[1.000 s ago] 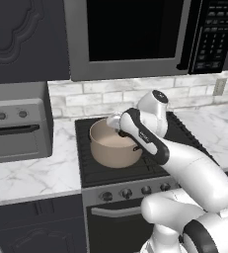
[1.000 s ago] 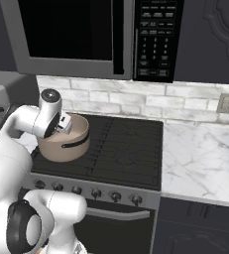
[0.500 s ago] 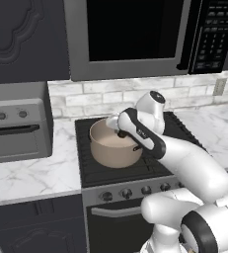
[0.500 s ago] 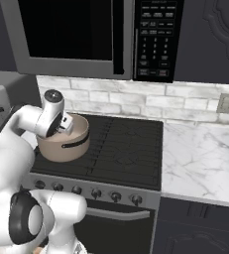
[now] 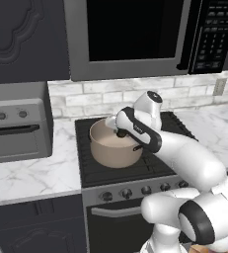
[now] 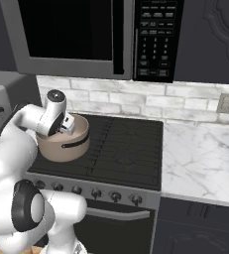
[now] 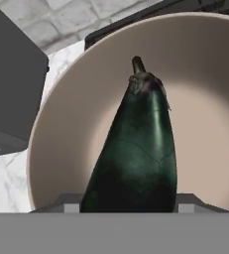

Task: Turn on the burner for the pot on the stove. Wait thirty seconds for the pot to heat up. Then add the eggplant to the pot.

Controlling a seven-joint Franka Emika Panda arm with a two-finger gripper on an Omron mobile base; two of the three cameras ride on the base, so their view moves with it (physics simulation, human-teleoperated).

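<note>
The tan pot (image 5: pixel 110 152) (image 6: pixel 61 147) stands on the front left burner of the stove (image 5: pixel 135 170) (image 6: pixel 126 149). My gripper (image 5: pixel 120 130) (image 6: pixel 69 127) hangs over the pot's mouth, pointing down into it. In the hand view it is shut on the glossy dark eggplant (image 7: pixel 136 154), whose stem end points toward the pot's side wall. The eggplant hangs above the inside of the pot, and I cannot tell whether it touches the bottom.
A row of dark knobs (image 5: pixel 125 193) (image 6: pixel 93 193) runs along the stove front. The grey toaster oven (image 5: pixel 17 128) sits on the counter to the left, the microwave (image 5: pixel 130 34) hangs above, and marble counter (image 6: pixel 200 158) lies to the right.
The hand has crept slightly left over the pot with the eggplant still in its grip. The pot has not moved.
</note>
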